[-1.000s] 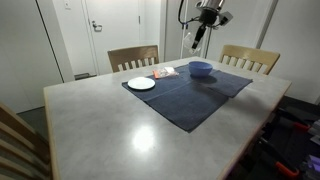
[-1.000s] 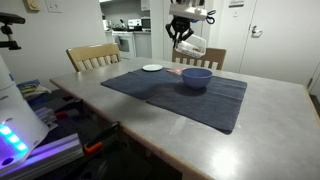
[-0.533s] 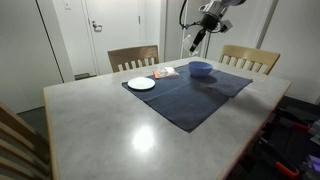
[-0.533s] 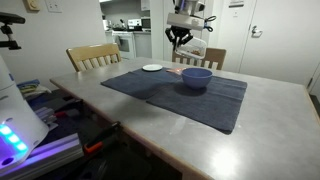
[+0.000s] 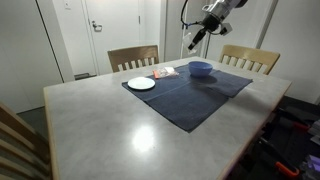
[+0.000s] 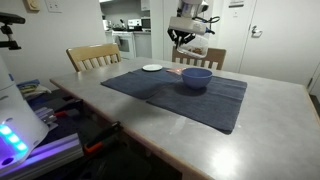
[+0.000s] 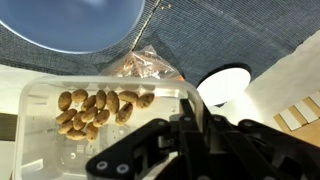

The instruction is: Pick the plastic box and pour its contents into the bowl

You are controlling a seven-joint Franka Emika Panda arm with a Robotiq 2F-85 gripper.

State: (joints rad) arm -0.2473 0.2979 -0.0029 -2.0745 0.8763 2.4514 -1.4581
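Observation:
My gripper [image 7: 185,120] is shut on the rim of the clear plastic box [image 7: 60,135], which holds several brown nuts [image 7: 95,110]. In both exterior views the gripper [image 5: 203,24] [image 6: 184,30] holds the box [image 6: 193,46] high in the air, tilted, above and just behind the deep-blue bowl [image 5: 200,69] [image 6: 195,77]. In the wrist view the blue bowl [image 7: 75,25] lies below the box at the top left. The bowl stands on a dark blue cloth mat [image 5: 185,92] [image 6: 175,92].
A white plate [image 5: 141,84] [image 6: 152,68] [image 7: 225,85] and an orange-and-white packet [image 5: 164,72] [image 7: 145,65] lie on the mat's far end. Wooden chairs [image 5: 133,58] [image 5: 249,58] stand behind the grey table [image 5: 110,130].
The gripper with the box has sunk a little and moved slightly sideways above the bowl; the box stays tilted in its grip.

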